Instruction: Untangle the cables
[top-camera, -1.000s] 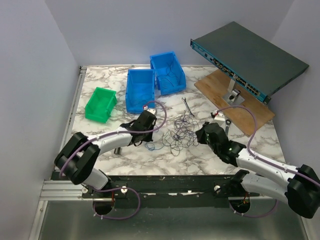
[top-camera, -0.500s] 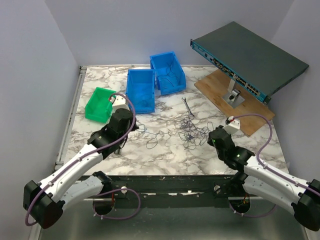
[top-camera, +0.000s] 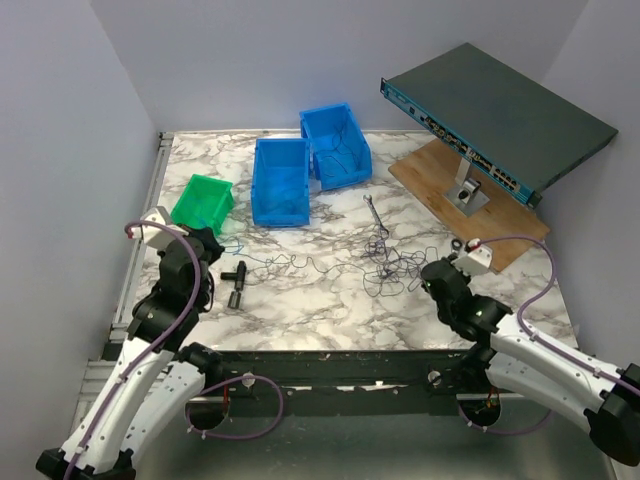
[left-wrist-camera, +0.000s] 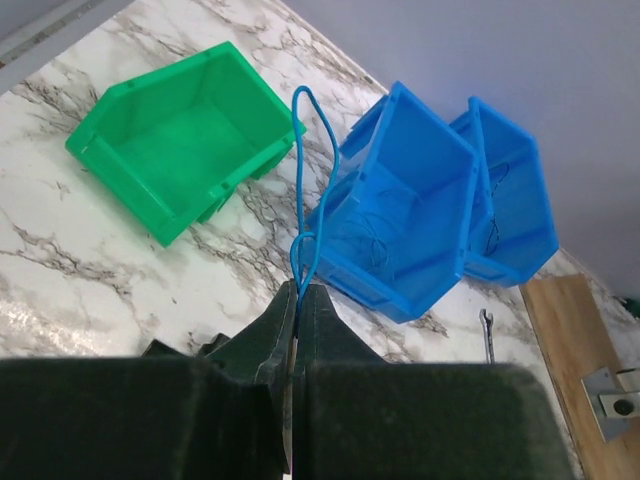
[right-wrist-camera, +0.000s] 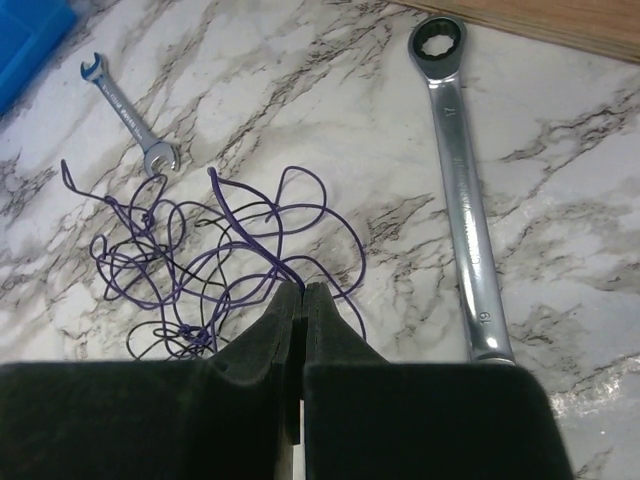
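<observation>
Left gripper (left-wrist-camera: 297, 300) clamps blue cable (left-wrist-camera: 298, 170); green bin (left-wrist-camera: 140, 195) at 10 o'clock, blue bins (left-wrist-camera: 385, 275) at 1. Right gripper (right-wrist-camera: 302, 297) clamps purple cable tangle (right-wrist-camera: 160, 265); ratchet wrench (right-wrist-camera: 465, 220) at 2, small spanner (right-wrist-camera: 128, 112) at 10.

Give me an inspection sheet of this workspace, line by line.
Surface: marble tabletop, no spills seen.
Job's things: thin wires tangled mid-table, one strand stretched left.
Clutter: green bin, two blue bins, small wrench, ratchet wrench, small black parts.
Grippers: left gripper shut on blue wire; right gripper shut on purple wire.
Cables: purple arm cables arch apart from the wires.
Surroundings: network switch propped over wooden board.
</observation>
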